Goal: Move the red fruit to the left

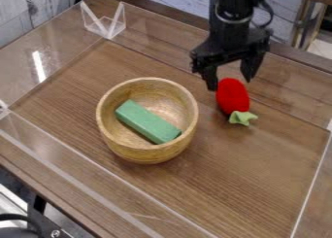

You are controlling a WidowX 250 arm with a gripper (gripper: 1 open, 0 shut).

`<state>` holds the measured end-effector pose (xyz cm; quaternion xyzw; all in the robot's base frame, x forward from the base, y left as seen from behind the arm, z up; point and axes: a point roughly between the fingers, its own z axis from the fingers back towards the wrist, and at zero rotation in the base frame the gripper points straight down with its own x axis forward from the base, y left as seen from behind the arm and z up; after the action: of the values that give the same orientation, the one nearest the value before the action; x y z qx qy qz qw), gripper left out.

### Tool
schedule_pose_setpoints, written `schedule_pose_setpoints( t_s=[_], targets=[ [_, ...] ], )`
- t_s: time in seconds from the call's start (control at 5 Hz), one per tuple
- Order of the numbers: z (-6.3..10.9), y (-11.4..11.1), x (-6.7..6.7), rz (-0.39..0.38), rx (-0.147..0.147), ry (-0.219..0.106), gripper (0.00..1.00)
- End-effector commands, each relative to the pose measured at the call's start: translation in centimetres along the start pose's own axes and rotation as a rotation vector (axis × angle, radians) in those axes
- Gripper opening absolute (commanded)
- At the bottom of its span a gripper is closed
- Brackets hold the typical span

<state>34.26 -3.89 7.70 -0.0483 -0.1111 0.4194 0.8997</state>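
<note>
on the counter point(78, 135), the bowl point(107, 128) sits left of the middle, with the block point(148, 122) lying inside it — aslant, its upper end toward the bowl's left side. to the right of the bowl, just beside it and a little farther back, lies the fruit point(232, 95), its leafy cap point(243, 118) at the near end, turned slightly right. the claw point(230, 69) is at the fruit's far end, behind it and above the counter — whether the two touch cannot be told. far back and left, well apart from the bowl and the fruit, stands the wire-like thing point(104, 23), near the counter's far edge.
</note>
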Motion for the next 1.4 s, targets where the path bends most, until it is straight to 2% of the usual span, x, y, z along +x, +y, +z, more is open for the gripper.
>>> schedule_pose_setpoints(
  t_s=[0.0,0.2,0.6,1.2],
  targets=[
    [0.3,-1.6,1.2,-0.013,-0.037,-0.04,1.0],
    [-0.9,-1.7,1.7,-0.013,-0.021,-0.038,1.0],
    [-0.5,-2.0,2.5,-0.151,-0.017,-0.002,1.0],
    [-2.9,-2.6,-0.2,-0.093,0.023,0.012,1.0]
  ],
)
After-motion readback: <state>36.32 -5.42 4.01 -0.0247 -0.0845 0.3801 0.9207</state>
